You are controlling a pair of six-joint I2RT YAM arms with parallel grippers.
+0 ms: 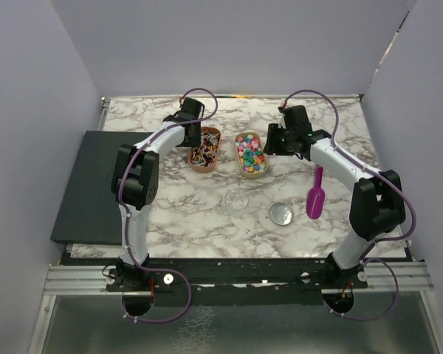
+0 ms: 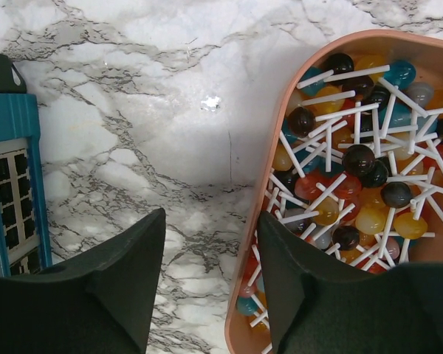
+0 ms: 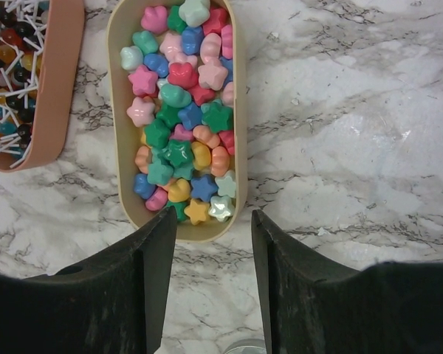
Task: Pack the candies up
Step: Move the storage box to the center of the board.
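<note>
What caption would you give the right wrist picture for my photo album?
Open right gripper facing a cream tray of brightly coloured candies on the marble table.

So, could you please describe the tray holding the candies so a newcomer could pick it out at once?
On the marble table, two oval trays sit side by side beyond the middle. It is the cream tray on the right. It alone holds small loose candies in pink, green, blue and yellow; the pink tray beside it holds lollipops on white sticks.
</note>
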